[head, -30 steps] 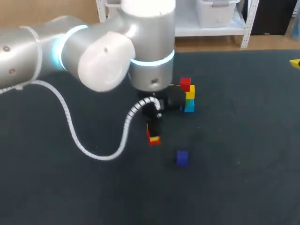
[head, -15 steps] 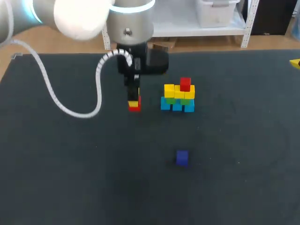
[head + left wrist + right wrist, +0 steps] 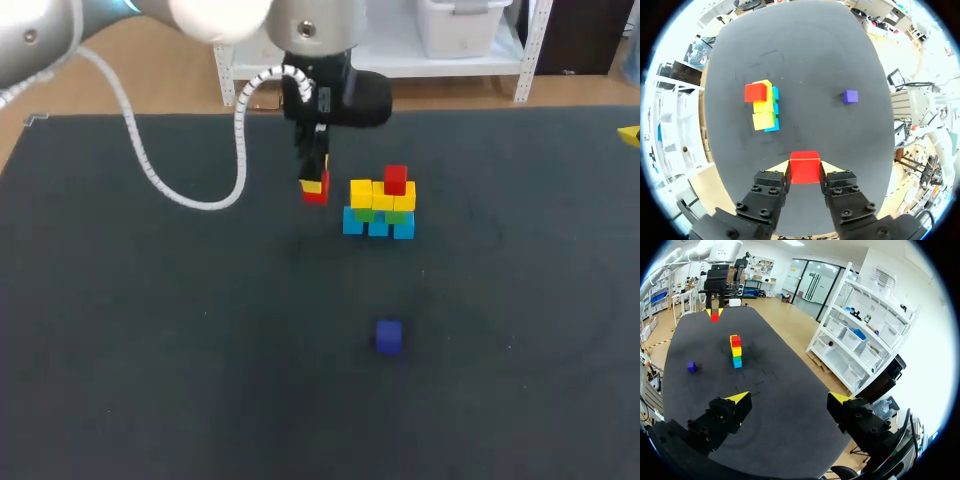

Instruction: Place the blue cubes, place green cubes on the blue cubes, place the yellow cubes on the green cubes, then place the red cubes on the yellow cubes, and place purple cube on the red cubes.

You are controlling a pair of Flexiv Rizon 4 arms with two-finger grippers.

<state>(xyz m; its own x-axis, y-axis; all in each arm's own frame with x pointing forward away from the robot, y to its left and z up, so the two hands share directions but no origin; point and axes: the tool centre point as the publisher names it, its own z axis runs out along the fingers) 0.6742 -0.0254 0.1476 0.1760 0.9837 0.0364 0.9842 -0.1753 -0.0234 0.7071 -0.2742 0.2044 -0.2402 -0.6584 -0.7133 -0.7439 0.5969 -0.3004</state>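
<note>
A stack of cubes (image 3: 378, 208) stands at the table's middle back: light blue cubes at the bottom, green, then yellow, with one red cube (image 3: 395, 179) on its right top. My left gripper (image 3: 314, 186) hangs just left of the stack, shut on a second red cube (image 3: 805, 167). In the left wrist view the stack (image 3: 763, 106) lies ahead of the fingers. A purple cube (image 3: 388, 336) sits alone nearer the front. My right gripper (image 3: 790, 398) stands open and empty far off to the right, and one of its yellow fingertips (image 3: 630, 134) shows at the table's right edge.
The dark mat (image 3: 150, 350) holds nothing else. The left arm's white cable (image 3: 190, 195) loops down over the back left of the table. The right wrist view takes in the stack (image 3: 735, 351) and the purple cube (image 3: 691, 366) from afar.
The left arm has carried the red cube away from the table's front toward the back, rising, and in the last half second shifted right toward the stack. The right arm has stayed put.
</note>
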